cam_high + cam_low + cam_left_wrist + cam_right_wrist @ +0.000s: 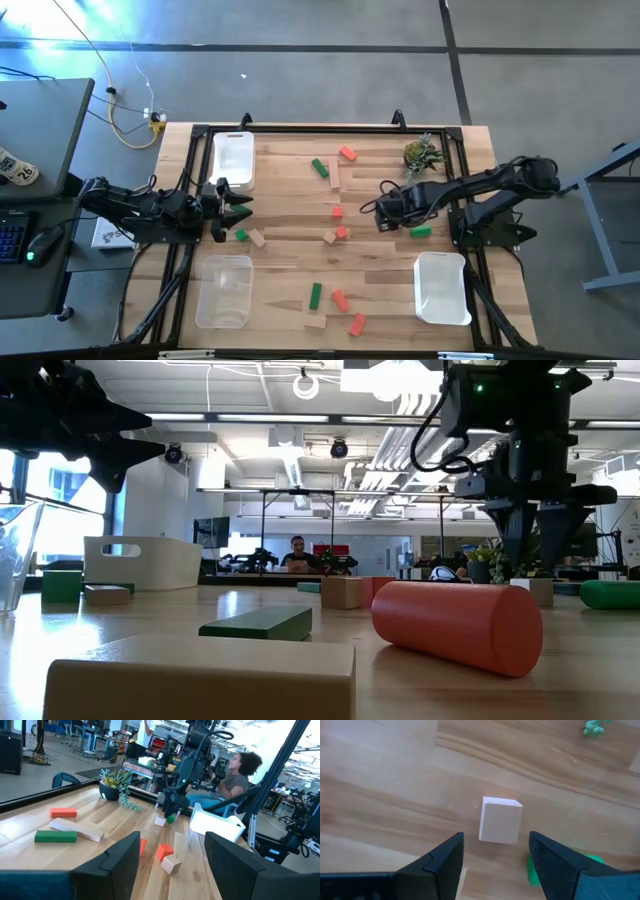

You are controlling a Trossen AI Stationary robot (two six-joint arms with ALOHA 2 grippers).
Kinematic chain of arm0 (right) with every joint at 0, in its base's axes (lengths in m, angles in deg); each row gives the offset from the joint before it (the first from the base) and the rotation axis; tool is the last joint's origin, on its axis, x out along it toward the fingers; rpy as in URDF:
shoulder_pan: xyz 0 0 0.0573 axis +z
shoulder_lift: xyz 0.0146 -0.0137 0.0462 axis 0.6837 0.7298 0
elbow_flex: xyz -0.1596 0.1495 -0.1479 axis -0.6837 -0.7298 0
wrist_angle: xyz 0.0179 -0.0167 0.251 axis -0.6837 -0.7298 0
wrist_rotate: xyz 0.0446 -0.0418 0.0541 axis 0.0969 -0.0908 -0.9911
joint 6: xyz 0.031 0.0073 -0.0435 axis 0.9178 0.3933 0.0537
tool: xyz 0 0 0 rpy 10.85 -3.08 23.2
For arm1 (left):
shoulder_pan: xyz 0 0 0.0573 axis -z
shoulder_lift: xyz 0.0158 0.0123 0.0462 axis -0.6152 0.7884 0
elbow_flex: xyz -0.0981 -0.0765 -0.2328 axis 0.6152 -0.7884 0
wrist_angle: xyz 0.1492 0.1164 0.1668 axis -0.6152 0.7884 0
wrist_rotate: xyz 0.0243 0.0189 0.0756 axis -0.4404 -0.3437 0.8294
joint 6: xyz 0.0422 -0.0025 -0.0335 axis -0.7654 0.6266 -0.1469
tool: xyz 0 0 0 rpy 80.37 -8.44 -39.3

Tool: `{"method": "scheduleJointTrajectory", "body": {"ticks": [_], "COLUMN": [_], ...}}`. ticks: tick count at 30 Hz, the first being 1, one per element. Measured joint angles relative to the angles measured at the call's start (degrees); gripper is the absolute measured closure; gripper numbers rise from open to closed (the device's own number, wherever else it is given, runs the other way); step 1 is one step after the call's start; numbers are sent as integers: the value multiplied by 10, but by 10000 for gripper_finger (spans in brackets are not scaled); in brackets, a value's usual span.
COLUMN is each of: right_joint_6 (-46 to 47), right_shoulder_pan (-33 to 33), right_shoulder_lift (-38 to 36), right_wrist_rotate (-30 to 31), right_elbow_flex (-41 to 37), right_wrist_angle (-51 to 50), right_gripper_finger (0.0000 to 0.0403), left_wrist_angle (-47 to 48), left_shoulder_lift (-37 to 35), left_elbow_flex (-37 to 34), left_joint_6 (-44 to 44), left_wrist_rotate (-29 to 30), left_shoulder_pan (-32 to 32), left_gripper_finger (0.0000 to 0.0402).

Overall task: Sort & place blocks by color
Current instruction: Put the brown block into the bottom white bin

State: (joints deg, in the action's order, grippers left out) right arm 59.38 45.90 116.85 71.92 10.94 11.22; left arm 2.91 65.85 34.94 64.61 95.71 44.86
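Hovering right over a plain tan cube (500,820) with my right claw (495,862), fingers spread and straddling it from above, nothing gripped yet, so I'd say I'm lining up to drop down and pinch it. It sits on the wood table (290,265) just beside a green block (536,870), near the little spiky plant (421,154). I'd guess the green one being that close is the thing to watch, since a finger could bump it on the way down. Rest of the blocks are scattered all over the middle: a red one (347,153) and a green one (319,168) up by the far edge, a few red and tan bits in the centre, and a cluster of green (315,295), red (357,324) and tan nearer the front. None of them look sorted yet; the three trays look empty, one at my right (443,290), two on the left (224,290). My left claw (232,211) is parked half open on its side of the table, holding nothing, with a small green block (240,235) and a tan one (257,238) lying just beside it.
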Motion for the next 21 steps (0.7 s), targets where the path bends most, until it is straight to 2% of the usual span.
{"method": "scheduleJointTrajectory", "body": {"ticks": [16, 21], "right_joint_6": [9, 8], "right_shoulder_pan": [-6, -6], "right_shoulder_lift": [89, 97], "right_wrist_rotate": [26, 25], "right_elbow_flex": [0, 0], "right_wrist_angle": [34, 37], "right_gripper_finger": [192, 219], "left_wrist_angle": [0, 0], "left_shoulder_lift": [0, 0], "left_elbow_flex": [0, 0], "left_joint_6": [-25, -25], "left_wrist_rotate": [3, 3], "left_shoulder_pan": [0, 0], "left_gripper_finger": [191, 191]}}
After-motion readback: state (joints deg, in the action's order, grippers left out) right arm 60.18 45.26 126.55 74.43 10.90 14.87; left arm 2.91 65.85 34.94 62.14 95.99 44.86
